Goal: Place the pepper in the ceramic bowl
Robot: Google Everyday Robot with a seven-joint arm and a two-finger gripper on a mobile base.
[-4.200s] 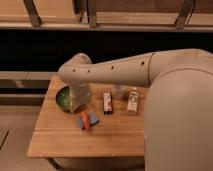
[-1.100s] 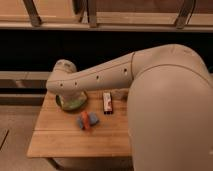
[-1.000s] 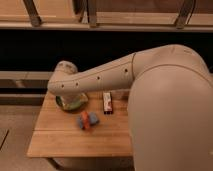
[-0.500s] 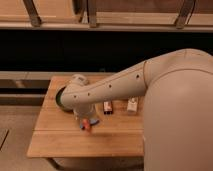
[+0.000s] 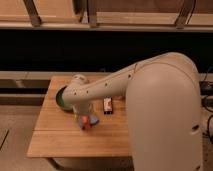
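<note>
Camera view: grasp step in hand by the look of it, pepper (image 5: 89,120) not yet in the ceramic bowl (image 5: 60,98). Tool (image 5: 83,116) down low at mid counter (image 5: 60,137), right at the pepper; cannot tell how far open or whether holding anything. Bowl near, at 10 o'clock from the pepper, partly hidden by the arm. Red-and-white packet (image 5: 107,104) at 2 o'clock. Next probably calls for: firm grip, lift clear, carry toward 10 o'clock over the rim, release.

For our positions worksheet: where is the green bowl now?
In the camera view, the bowl sits at the table's far left, partly behind the arm; the gripper hangs nearer, by the pepper.
</note>
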